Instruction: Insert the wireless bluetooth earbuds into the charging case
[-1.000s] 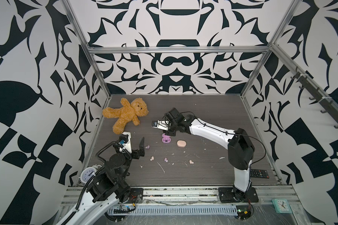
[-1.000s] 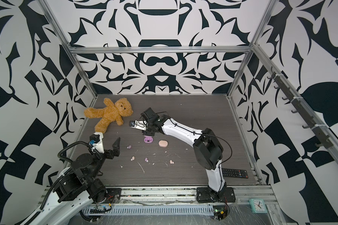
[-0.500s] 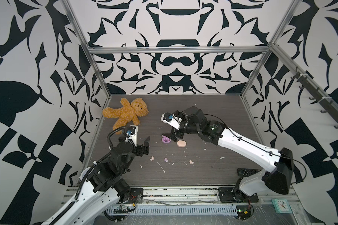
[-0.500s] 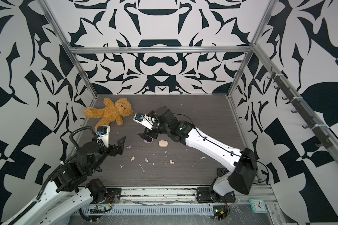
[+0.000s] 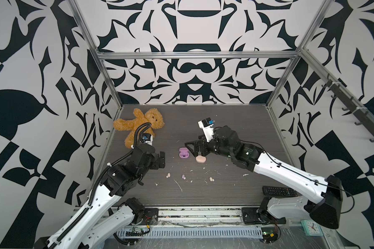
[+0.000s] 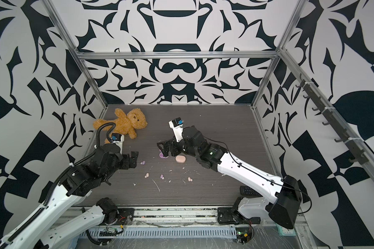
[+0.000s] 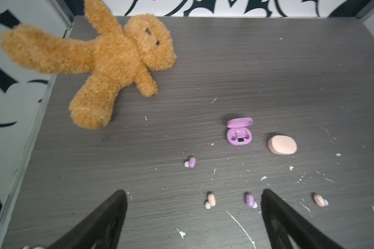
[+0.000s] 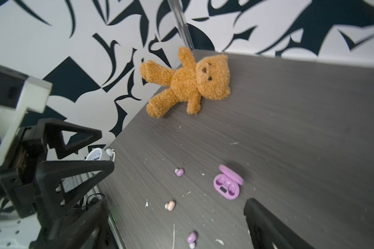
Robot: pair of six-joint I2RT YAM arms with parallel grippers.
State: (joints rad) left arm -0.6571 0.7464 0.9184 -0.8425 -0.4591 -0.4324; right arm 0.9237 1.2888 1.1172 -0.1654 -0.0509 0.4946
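Both claws are hanging released, jaws standing wide, gripping nothing. L claw (image 5: 161, 159) (image 7: 193, 191) is hovering high over the counter (image 5: 235, 129) on its 8 o'clock side and pointing twd the middle. R claw (image 5: 192, 148) is reaching in from 4 o'clock and hovering high above the cases. In the R wrist view its fingers (image 8: 268, 224) are showing the lilac case and loose buds btwn them.

Lilac case (image 5: 184, 153) (image 7: 239, 135) (image 8: 227, 185) is sitting mid-counter w/ lid flipped open and both sockets showing empty. Peach case (image 5: 200, 159) (image 7: 282, 144) is lying shut just beside it at 4 o'clock, partly under the R claw in both top views.

All four buds are lying loose on the counter, none in a case. Taking the lilac case as centre:
- First lilac bud (image 6: 142, 162) (image 7: 190, 162) is lying near, approx 8 o'clock, right by the L claw.
- First peach bud (image 5: 168, 175) (image 7: 211, 200) is lying at 7 o'clock.
- Second lilac bud (image 5: 183, 176) (image 7: 250, 199) is lying at 6 o'clock.
- Second peach bud (image 5: 211, 179) (image 7: 320, 200) is lying at 5 o'clock.

Teddy bear (image 5: 138, 127) is sprawling at the 10 o'clock corner. Remote (image 5: 277, 191) is lying at the counter's 4 o'clock edge, partly under the R arm. White scraps (image 5: 178, 185) are littering the near half.
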